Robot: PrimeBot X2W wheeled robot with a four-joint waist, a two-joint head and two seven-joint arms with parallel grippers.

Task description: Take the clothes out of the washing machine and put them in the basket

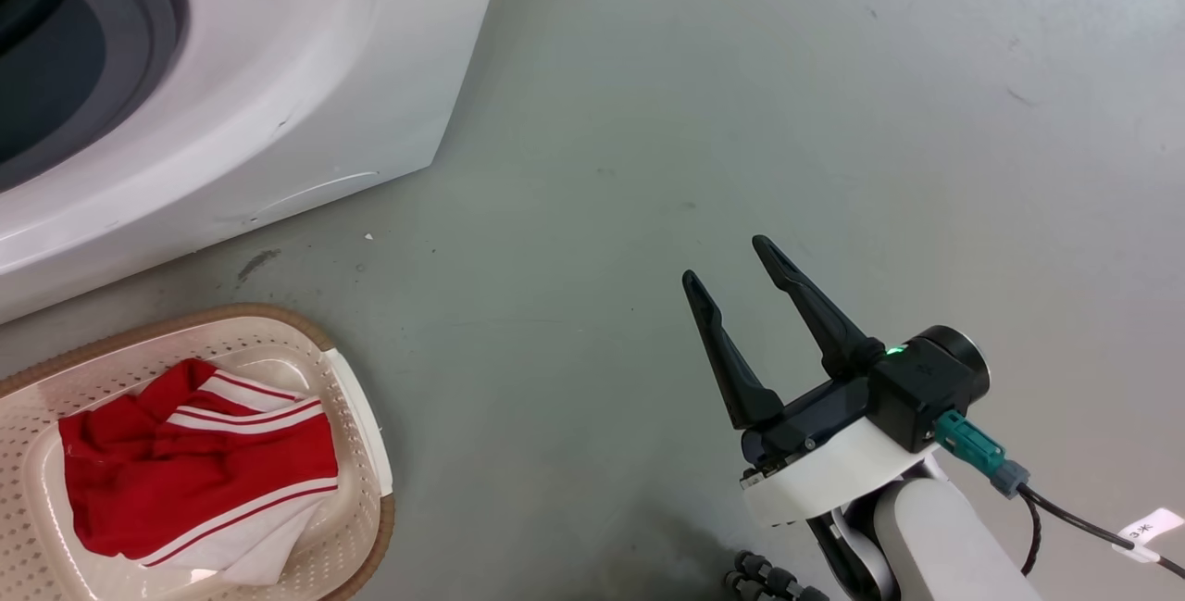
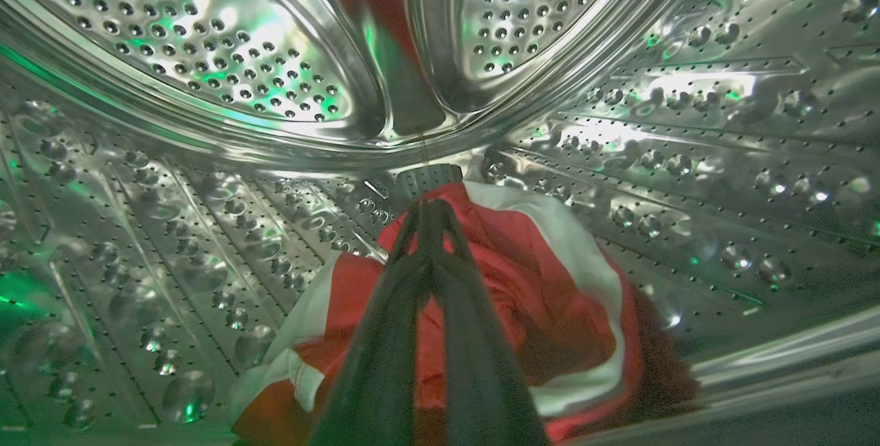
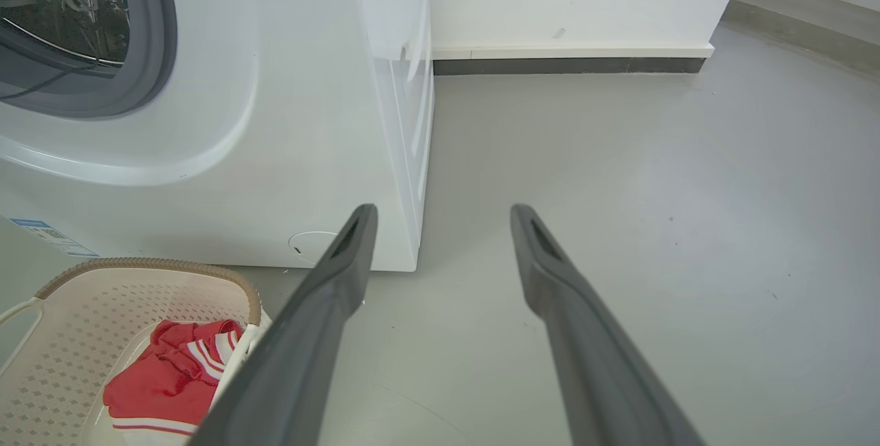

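One garment (image 1: pixel 194 467) is laid in the basket (image 1: pixel 356 397), lower left. A second garment (image 2: pixel 550 281) is left inside the washing machine (image 1: pixel 305 101), pinched by the closed left gripper (image 2: pixel 430 209). The right gripper (image 1: pixel 725 258) is held open.

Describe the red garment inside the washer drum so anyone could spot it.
Inside the washing machine, on the perforated drum, lies a crumpled red garment with white edging. The left gripper, fingers shut, reaches it; the other red garment lies outside, in the basket.

left hand (image 2: pixel 427 207) — fingers pressed together; right hand (image 1: pixel 725 258) — fingers spread wide, empty
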